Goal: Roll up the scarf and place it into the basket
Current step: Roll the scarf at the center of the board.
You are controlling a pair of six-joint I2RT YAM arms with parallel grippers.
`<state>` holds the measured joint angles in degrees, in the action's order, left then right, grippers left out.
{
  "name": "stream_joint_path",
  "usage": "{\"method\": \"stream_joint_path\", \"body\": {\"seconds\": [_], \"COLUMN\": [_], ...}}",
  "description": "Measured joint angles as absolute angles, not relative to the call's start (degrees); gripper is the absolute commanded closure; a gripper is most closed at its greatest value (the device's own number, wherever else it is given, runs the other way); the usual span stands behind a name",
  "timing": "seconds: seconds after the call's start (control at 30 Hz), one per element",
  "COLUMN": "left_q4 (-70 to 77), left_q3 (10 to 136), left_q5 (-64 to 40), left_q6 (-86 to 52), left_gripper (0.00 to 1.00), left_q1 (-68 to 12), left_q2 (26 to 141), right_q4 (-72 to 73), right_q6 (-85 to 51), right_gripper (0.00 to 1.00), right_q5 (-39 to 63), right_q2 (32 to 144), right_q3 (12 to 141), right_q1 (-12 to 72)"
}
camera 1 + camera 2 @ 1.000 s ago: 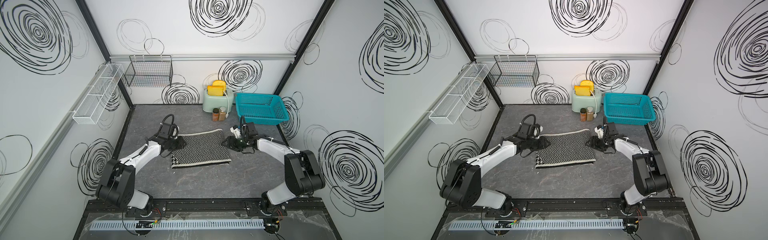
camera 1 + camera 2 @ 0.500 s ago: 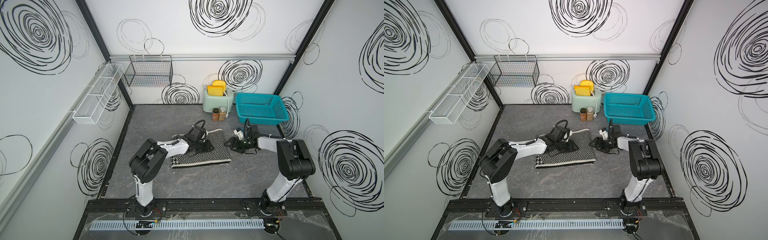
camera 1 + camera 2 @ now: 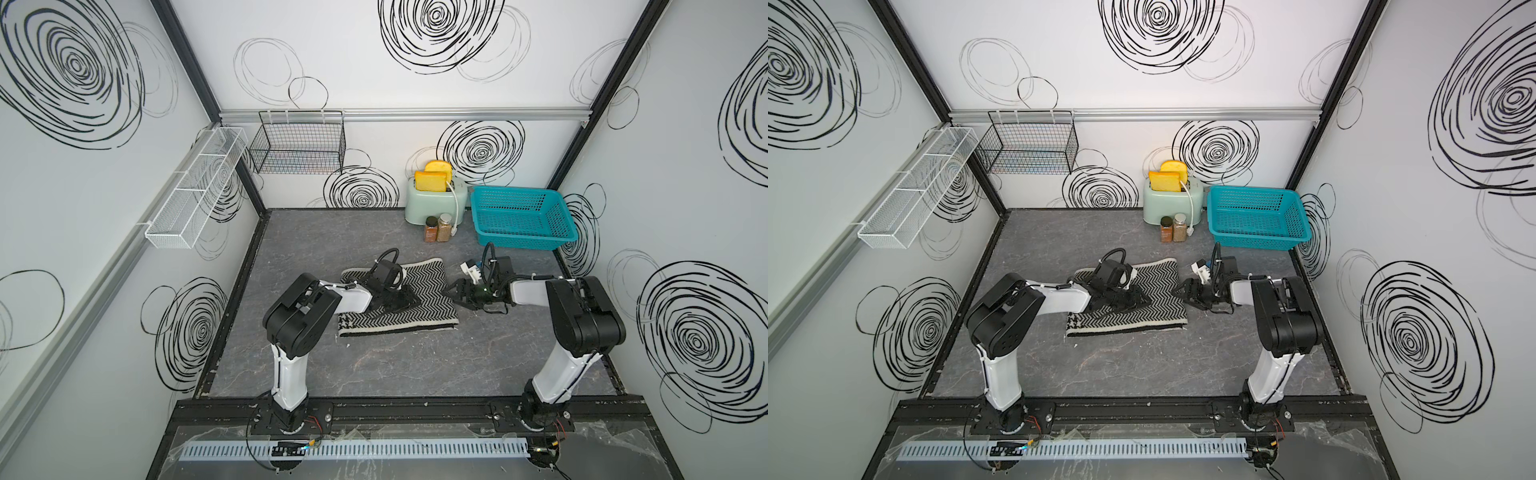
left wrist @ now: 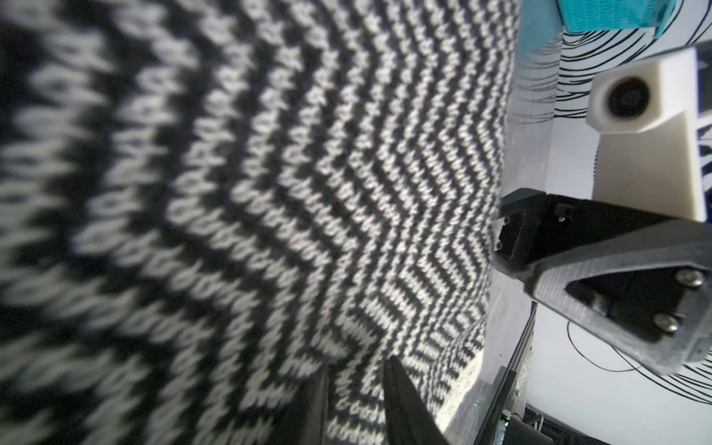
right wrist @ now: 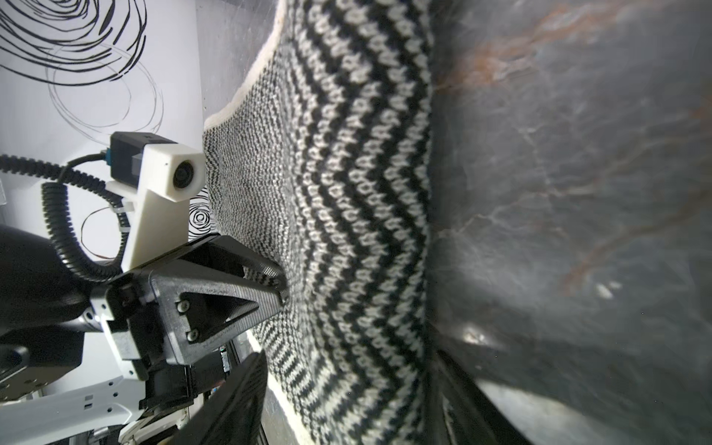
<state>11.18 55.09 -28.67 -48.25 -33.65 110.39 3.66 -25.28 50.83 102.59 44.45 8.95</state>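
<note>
Only top views: houndstooth scarf (image 3: 432, 284) corner

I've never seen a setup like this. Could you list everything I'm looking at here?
Long knitted black-and-white scarf: one, zigzag side up, lying mid-table.
Teal perforated plastic basket: one, back right corner.
Mint-green toaster: one, at the back wall, beside the basket.
Toast slices: two, yellow, in the toaster.
Spice jars: two, brownish contents, in front of the toaster.
Black wire basket: one, hung on the back wall.
White mesh rack: one, on the left wall.
Grey marbled table: one, beneath everything.
Left gripper: one, black, pinching the scarf near its middle.
Right gripper: one, black, open at the scarf's right edge.
</note>
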Motion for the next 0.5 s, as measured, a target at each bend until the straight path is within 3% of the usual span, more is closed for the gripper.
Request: {"method": "stream_joint_path", "body": {"seconds": [0.3, 0.5], "left_q4": [15.1, 16.0], "left_q3": [51.4, 50.7], "left_q5": [-30.5, -31.3], "left_q6": [-48.4, -48.7], "left_gripper": [0.69, 0.69], "left_q1": [-32.4, -32.2], "left_q2": [109.2, 109.0], "right_q4": [8.1, 9.9], "right_q6": [-27.2, -27.8], "right_gripper": [0.43, 0.58], "right_q5": [53.1, 53.5], "right_q2": [107.1, 110.1], "right_q3": [46.5, 48.8], "right_q1": [11.0, 13.0]}}
